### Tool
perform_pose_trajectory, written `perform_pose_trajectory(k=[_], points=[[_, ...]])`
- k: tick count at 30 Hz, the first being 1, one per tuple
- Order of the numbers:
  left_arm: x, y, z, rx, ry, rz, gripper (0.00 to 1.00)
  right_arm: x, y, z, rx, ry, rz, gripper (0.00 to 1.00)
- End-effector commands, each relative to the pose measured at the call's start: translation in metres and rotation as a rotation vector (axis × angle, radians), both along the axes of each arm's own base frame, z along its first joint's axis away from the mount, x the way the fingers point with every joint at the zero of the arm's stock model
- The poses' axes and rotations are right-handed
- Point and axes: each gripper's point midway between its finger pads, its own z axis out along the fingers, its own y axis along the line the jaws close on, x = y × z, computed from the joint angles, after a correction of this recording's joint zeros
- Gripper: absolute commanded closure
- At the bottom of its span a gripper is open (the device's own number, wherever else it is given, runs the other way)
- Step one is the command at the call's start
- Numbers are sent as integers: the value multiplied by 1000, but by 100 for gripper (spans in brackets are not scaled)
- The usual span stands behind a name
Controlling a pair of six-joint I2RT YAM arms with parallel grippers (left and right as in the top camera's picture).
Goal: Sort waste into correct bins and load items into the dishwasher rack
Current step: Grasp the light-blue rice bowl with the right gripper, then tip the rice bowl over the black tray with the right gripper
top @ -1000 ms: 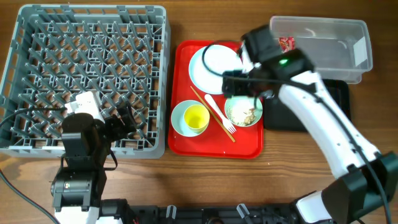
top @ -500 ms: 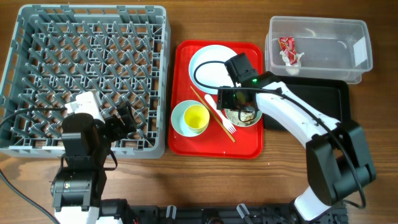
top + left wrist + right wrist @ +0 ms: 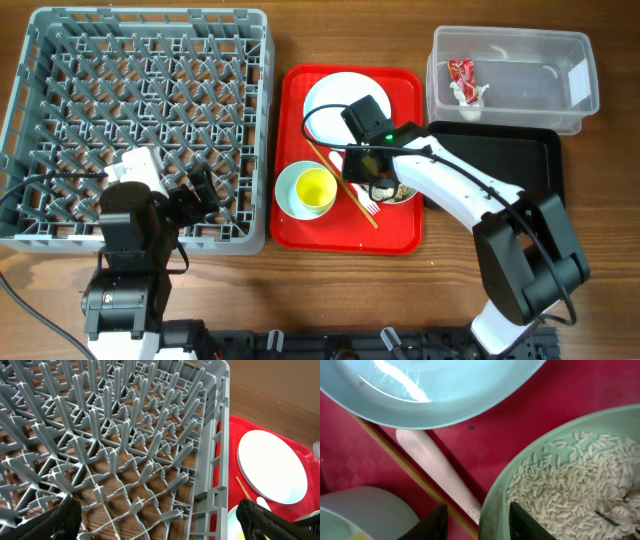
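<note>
My right gripper (image 3: 372, 180) (image 3: 477, 507) is low over the red tray, open but narrow, jaws straddling the left rim of the mint bowl (image 3: 402, 191) (image 3: 570, 475) of rice scraps. One finger is inside the bowl. The other is outside, a gap from the rim, above the white fork (image 3: 366, 203) (image 3: 440, 470) and wooden stick (image 3: 325, 160) (image 3: 395, 455). The white plate (image 3: 335, 100) (image 3: 445, 385) lies behind. A yellow cup (image 3: 315, 187) sits in the second bowl (image 3: 288, 192). My left gripper (image 3: 200, 190) (image 3: 161, 515) hangs open over the grey dishwasher rack (image 3: 60, 30) (image 3: 220, 435).
The red serving tray (image 3: 300, 230) holds the dishes beside the rack. A clear tub (image 3: 520, 60) at the back right contains the red-and-white wrapper (image 3: 462, 75). The black tray (image 3: 520, 170) lies in front of it, under my right arm.
My right arm has swung from near the clear tub down and left to the rice bowl. Its jaws have narrowed around the rim. The left arm has not moved.
</note>
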Motion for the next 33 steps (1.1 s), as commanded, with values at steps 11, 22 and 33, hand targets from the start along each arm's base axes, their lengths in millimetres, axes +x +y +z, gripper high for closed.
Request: perform_pose_trajectory(k=[11,22,33], points=[[2,3,10,17,-24,3,0,0,-15,-10,-86,-3,-37,82],[2,3,10,17,-24,3,0,-3,-14,-20,-95,27,-6,96],[2,3,10,17,-24,3,0,27,-13,114,117,-168,138,96]])
